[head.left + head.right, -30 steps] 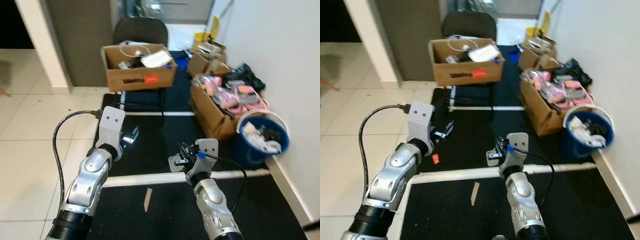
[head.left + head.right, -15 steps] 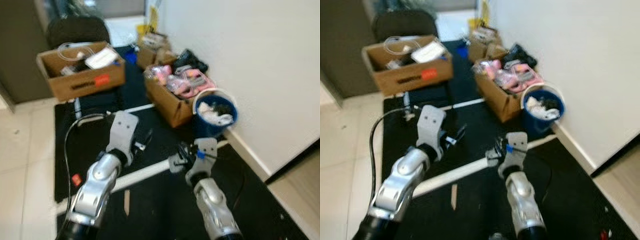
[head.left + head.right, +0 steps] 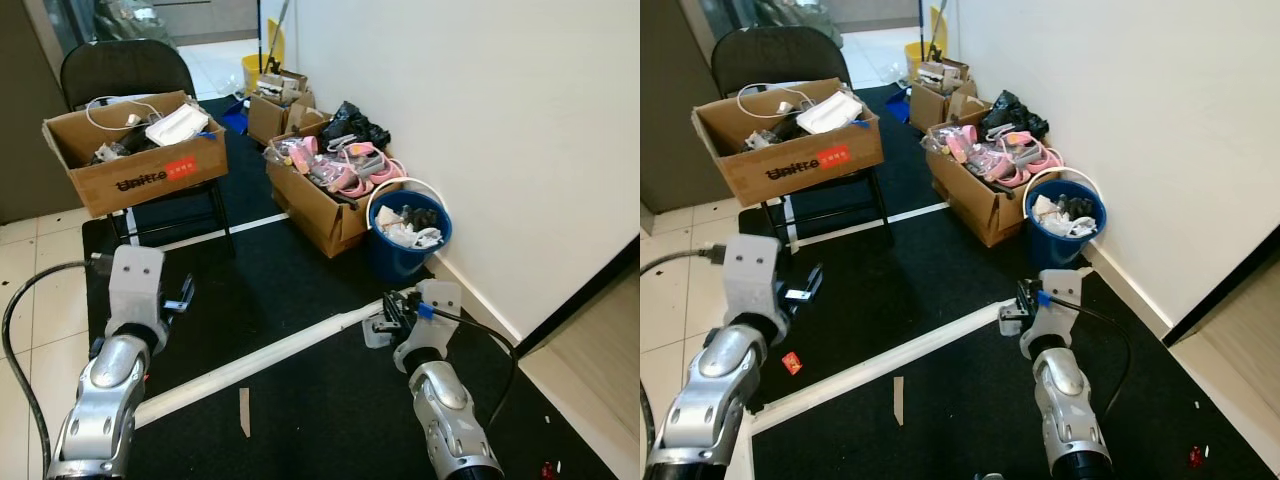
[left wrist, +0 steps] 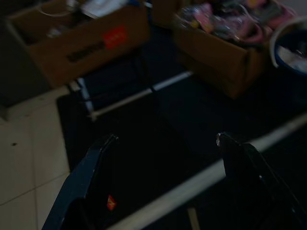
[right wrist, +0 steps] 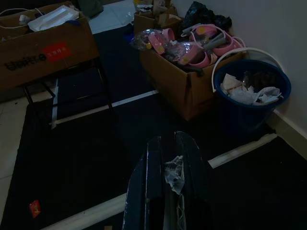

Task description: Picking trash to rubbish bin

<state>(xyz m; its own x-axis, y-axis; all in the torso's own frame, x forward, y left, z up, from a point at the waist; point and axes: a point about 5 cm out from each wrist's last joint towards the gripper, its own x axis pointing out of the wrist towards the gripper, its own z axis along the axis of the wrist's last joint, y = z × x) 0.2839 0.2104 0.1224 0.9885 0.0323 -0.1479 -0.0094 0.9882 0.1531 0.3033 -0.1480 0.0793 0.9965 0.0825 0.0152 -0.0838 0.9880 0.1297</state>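
Carrying a crumpled scrap of pale trash pinched between its closed black fingers, the right tool is hanging low over the black mat, facing the blue rubbish bin. That bin is standing against the white wall, ahead of the right tool and a little to its right, near but not yet beneath it; it is already holding crumpled paper and dark waste under a white hoop handle. Judging from this, the coming move is calling for a reach forward and rightward until the scrap is over the rim, and the right arm is clearly the nearer one. The left tool is idling well to the left with its fingers spread apart and nothing between them. Lying on the mat near the left arm is a small red scrap, and a short pale stick is resting just this side of the white tape line; both look like trash not yet collected. Standing by the bin is a cardboard box of pink items. Another cardboard box printed "Unitree" is sitting on a black chair.
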